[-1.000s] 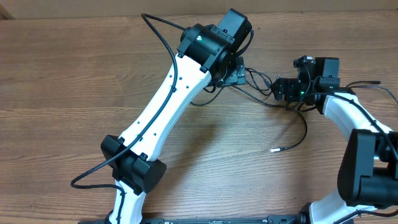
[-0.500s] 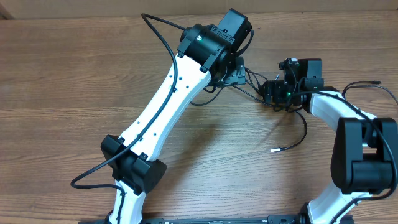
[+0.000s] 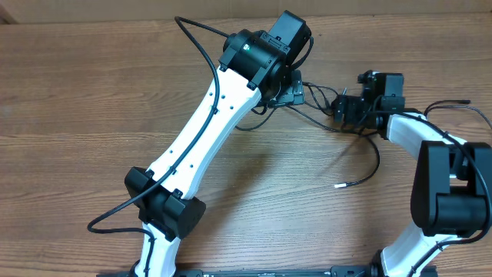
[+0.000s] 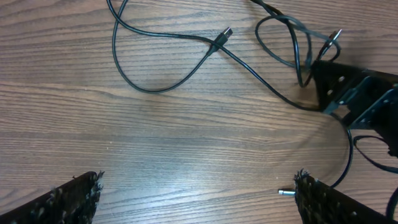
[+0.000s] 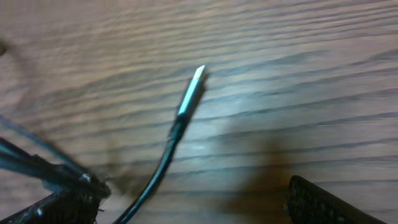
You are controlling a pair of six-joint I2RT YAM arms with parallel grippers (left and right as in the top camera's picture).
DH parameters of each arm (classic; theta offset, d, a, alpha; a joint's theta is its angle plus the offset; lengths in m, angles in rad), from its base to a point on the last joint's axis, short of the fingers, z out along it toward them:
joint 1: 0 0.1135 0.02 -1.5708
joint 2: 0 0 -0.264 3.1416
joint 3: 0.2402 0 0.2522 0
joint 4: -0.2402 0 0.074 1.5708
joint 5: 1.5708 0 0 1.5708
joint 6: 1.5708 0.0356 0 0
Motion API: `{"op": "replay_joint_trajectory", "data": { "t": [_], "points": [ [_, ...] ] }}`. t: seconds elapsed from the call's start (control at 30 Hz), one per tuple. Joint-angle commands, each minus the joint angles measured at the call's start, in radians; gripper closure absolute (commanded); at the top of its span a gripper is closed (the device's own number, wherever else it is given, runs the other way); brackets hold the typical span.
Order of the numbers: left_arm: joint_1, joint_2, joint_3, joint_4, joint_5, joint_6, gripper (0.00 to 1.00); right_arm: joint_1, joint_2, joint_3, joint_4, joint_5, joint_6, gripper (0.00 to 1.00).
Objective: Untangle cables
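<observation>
**Fig.** The cables [image 4: 219, 42] were seen lying in a loose tangle on the table [image 3: 77, 115], between the two arms. The left gripper [image 4: 199, 186] was held wide and empty. The right gripper [image 5: 186, 198] was likewise spread, with nothing pinched. The cords were judged light, limp and thin. A hold just behind the silver-tipped plug [image 5: 191, 93] was favoured.

One camera hangs high above the wooden table [image 3: 77, 115] and looks straight down on the whole scene. The left wrist camera looks down at a slant from lower. It shares the loose cables [image 4: 214, 45] with the top view (there just right of the middle). The right wrist camera sits very close and blurry over one silver-tipped plug [image 5: 189, 96].
</observation>
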Motion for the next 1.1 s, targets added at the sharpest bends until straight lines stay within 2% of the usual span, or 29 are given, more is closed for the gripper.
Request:
{"op": "replay_joint_trajectory", "data": {
  "t": [0.0, 0.23, 0.57, 0.6, 0.63, 0.8, 0.83, 0.87, 0.93, 1.07],
  "points": [
    [-0.005, 0.013, 0.005, 0.001, 0.001, 0.002, 0.00, -0.010, 0.011, 0.001, 0.019, 0.013, 0.052, 0.06],
    [-0.005, 0.013, 0.005, 0.001, 0.001, 0.002, 0.00, -0.010, 0.012, 0.001, 0.024, 0.014, 0.051, 0.04],
    [-0.005, 0.013, 0.005, 0.001, 0.001, 0.002, 0.00, -0.010, 0.013, 0.001, 0.011, 0.014, 0.051, 0.11],
    [-0.005, 0.013, 0.005, 0.001, 0.001, 0.002, 0.00, -0.010, 0.013, 0.001, 0.008, 0.015, 0.051, 0.16],
    [-0.005, 0.013, 0.005, 0.002, 0.001, 0.002, 0.00, -0.010, 0.013, 0.001, 0.003, 0.015, 0.051, 0.26],
    [-0.005, 0.013, 0.005, 0.001, 0.001, 0.002, 0.00, -0.010, 0.013, 0.001, -0.031, 0.095, 0.048, 0.44],
    [-0.005, 0.013, 0.005, 0.002, 0.001, 0.002, 0.00, -0.010, 0.013, 0.001, -0.043, 0.121, 0.048, 0.66],
    [-0.005, 0.013, 0.005, 0.001, 0.001, 0.002, 0.00, -0.010, 0.013, 0.001, -0.057, 0.143, 0.048, 0.76],
    [-0.005, 0.013, 0.005, 0.001, 0.001, 0.002, 0.00, -0.010, 0.013, 0.001, -0.077, 0.157, 0.047, 0.85],
    [-0.005, 0.013, 0.005, 0.001, 0.001, 0.002, 0.00, -0.010, 0.013, 0.001, -0.108, 0.171, 0.048, 0.84]
  ]
}}
